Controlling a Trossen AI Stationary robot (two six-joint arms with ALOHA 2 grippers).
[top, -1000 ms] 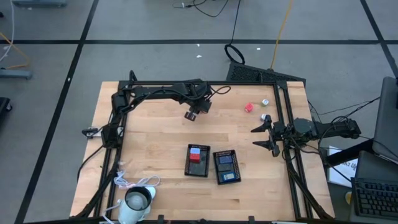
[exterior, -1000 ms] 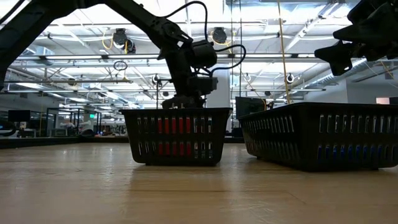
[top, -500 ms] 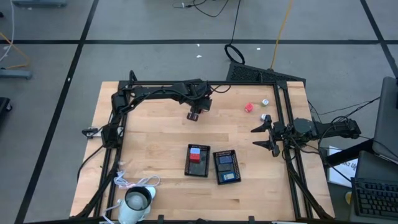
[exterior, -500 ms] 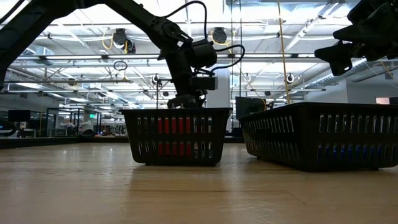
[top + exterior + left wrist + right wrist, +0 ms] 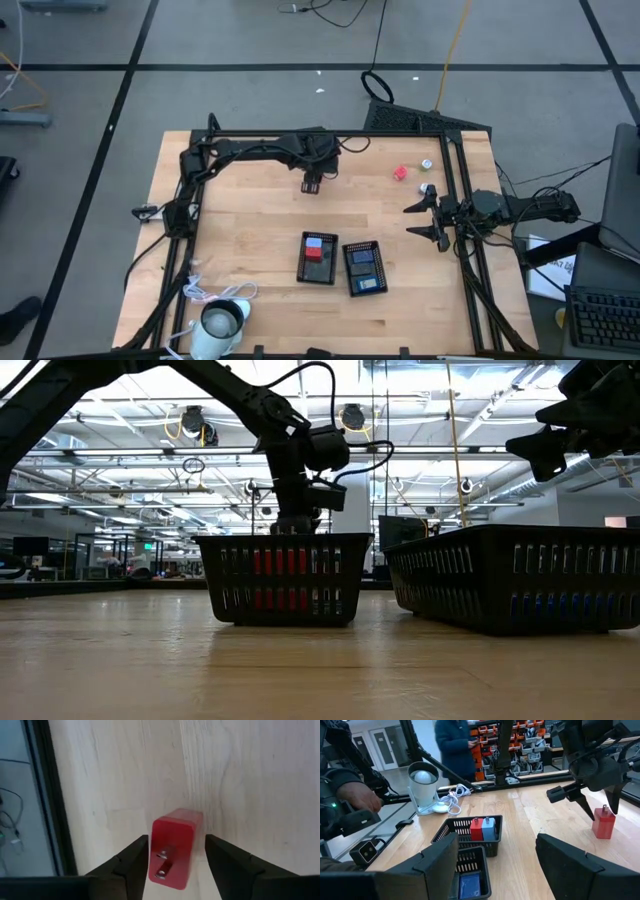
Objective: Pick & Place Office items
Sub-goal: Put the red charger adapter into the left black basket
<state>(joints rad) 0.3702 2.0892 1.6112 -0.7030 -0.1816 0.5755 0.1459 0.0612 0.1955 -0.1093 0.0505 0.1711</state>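
A red block with two metal prongs on its top stands on the wooden table at the far middle. My left gripper points steeply down over it, open, with one finger on each side of the block and a thin gap to each; the right wrist view shows it too. In the high view this gripper hides the block. My right gripper waits open at the table's right edge, with nothing between its fingers. Another red block and two silvery round bits lie at the far right.
Two black trays sit side by side at the near middle: one holds a red and a light block, the other holds blue blocks. A white cup-like thing with a cord stands at the near left. A person stands beyond the table.
My left gripper has stayed in place above the red block and has rolled about its own pointing line, so its fingers now stand more squarely in the high view.
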